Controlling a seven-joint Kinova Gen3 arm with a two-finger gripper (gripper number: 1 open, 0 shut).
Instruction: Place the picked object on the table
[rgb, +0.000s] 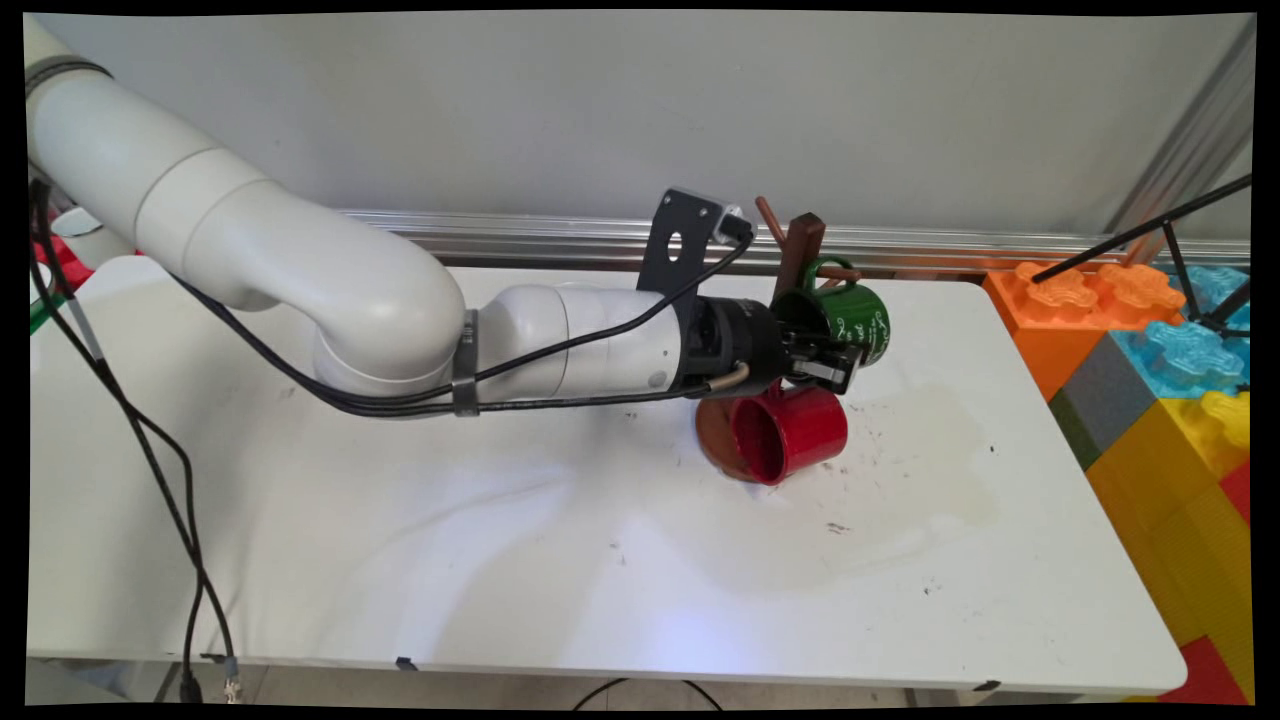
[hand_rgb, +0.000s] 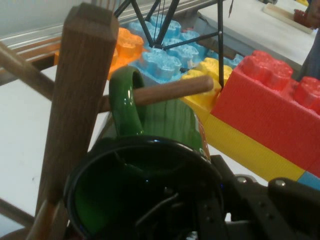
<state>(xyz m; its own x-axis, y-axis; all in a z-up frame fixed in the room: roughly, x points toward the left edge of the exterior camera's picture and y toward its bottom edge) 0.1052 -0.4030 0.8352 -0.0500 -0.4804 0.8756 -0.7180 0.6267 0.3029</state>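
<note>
So the gripper (rgb: 835, 362) is clamped on the rim of the green mug (rgb: 850, 318), whose handle (hand_rgb: 125, 100) is hooked over a peg (hand_rgb: 172, 90) of the wooden mug tree (rgb: 797, 255). Right below, a red mug (rgb: 792, 433) hangs from a lower peg over the tree's round base (rgb: 716, 440). It's cramped here: the post (hand_rgb: 75, 110) is right beside the mug, big toy bricks (rgb: 1150, 370) line the table's (rgb: 500, 520) right edge, and there's plenty of open tabletop toward the front.
</note>
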